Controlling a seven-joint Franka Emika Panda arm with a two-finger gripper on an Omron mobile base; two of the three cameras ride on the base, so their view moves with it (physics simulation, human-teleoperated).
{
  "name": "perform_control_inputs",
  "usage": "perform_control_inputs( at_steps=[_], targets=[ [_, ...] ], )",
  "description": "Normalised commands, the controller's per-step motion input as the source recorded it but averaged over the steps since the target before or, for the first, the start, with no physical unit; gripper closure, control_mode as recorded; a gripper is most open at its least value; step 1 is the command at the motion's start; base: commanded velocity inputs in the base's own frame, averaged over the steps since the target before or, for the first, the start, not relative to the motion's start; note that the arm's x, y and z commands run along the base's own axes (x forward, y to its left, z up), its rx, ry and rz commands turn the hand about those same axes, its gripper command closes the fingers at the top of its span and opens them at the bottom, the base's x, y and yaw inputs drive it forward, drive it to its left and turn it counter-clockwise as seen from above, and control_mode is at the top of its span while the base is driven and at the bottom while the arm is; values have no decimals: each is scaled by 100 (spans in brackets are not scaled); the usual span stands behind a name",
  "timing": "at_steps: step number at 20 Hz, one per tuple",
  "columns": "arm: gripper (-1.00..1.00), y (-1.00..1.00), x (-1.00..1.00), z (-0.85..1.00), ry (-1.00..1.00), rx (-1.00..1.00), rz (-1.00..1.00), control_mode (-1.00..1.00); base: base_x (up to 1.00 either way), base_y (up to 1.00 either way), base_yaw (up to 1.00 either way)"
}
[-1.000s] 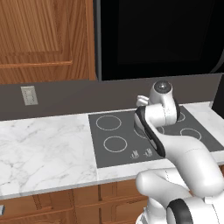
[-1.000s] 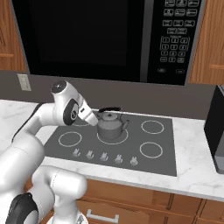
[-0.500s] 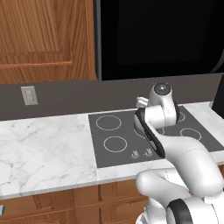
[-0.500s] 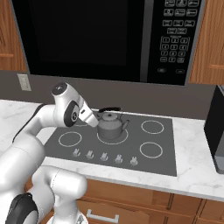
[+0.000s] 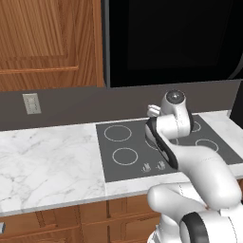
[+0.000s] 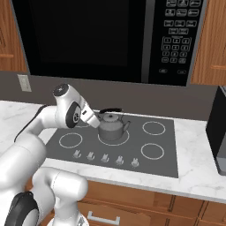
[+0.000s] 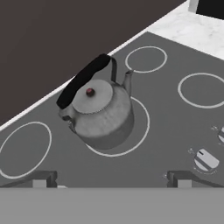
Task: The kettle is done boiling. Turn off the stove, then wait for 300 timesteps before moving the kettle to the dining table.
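Observation:
The grey metal kettle (image 6: 113, 128) stands upright on the middle burner of the stove (image 6: 137, 142), its black handle (image 6: 110, 110) arching over the lid. In the hand view the kettle (image 7: 103, 113) sits just ahead on the dark glass stove (image 7: 175, 124). My gripper (image 7: 111, 179) is open, with its fingertips (image 7: 41, 178) spread wide and nothing between them. From the right base view the gripper (image 6: 95, 122) hovers just left of the kettle, apart from it. A row of silver knobs (image 6: 105, 157) lines the stove's front edge. My arm hides the kettle in the left base view. The dining table is out of view.
A black microwave (image 6: 88, 39) hangs over the stove. A dark appliance (image 6: 218, 130) stands at the counter's right end. White marble counter (image 5: 47, 161) stretches left of the stove (image 5: 109, 166), with a wall outlet (image 5: 31, 103) behind it and wooden cabinets above.

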Motion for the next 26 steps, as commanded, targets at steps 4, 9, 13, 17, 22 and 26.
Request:
perform_control_inputs(
  at_steps=[4, 9, 13, 17, 22, 26],
  targets=[
    [-100, 0, 12, -4, 0, 0, 0, -100, 0, 0, 0],
    [-100, 0, 13, 0, 0, 0, 0, -100, 0, 0, 0],
    [-100, 0, 11, 0, 0, 0, 0, -100, 0, 0, 0],
    [-100, 0, 10, -5, -1, 0, 0, -100, 0, 0, 0],
    [-100, -4, 8, -6, -1, 0, 0, -100, 0, 0, 0],
    [-100, -7, 6, -4, -1, 0, 0, -100, 0, 0, 0]
  ],
)
